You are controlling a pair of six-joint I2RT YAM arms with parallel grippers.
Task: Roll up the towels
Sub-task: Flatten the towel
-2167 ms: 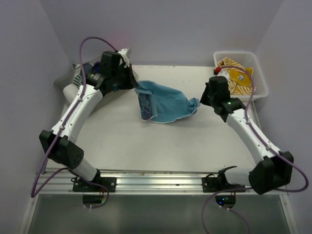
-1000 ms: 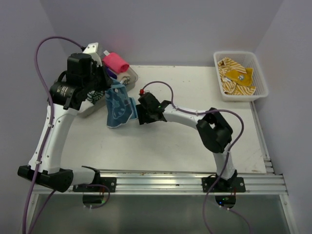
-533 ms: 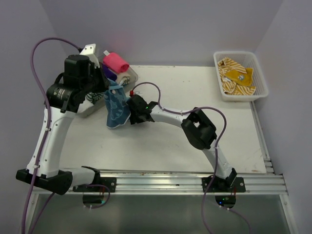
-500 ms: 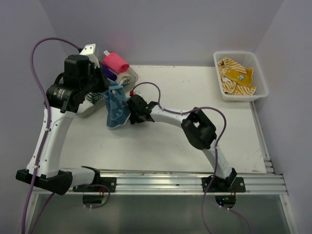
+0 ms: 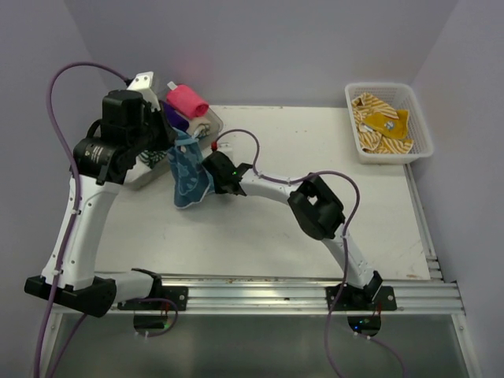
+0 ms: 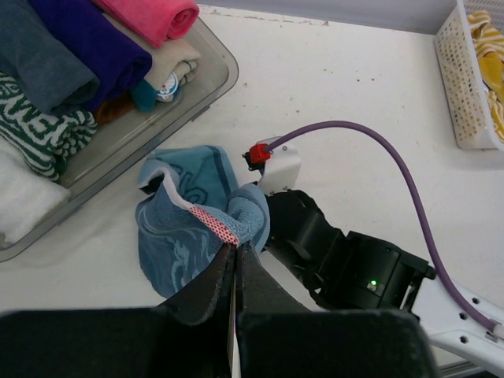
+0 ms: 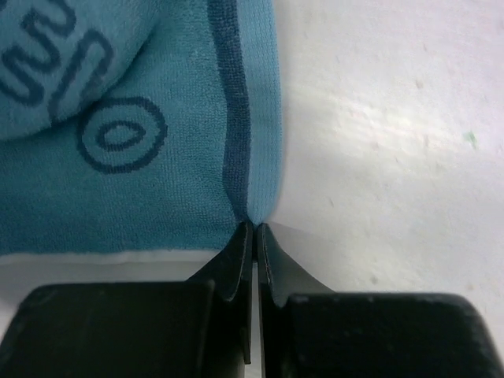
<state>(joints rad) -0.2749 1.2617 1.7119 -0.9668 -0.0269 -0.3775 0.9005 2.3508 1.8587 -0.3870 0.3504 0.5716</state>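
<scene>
Top camera looks down from behind me over the whole table [image 5: 315, 142]; left wrist peers down, close; right wrist even closer; all three share the blue towel [image 5: 187, 175].

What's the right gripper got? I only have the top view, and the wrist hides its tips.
Observer: In the right wrist view the right gripper is shut on a corner of the blue towel, right at its dark-striped hem.
Operator: And the left?
Observer: The left gripper is shut on a bunched fold of it, beside a red-and-white patch.
Operator: What's in the tray under the left arm?
Observer: The tray holds rolls side by side: pink roll, purple roll, grey-blue roll, green-striped roll.
</scene>
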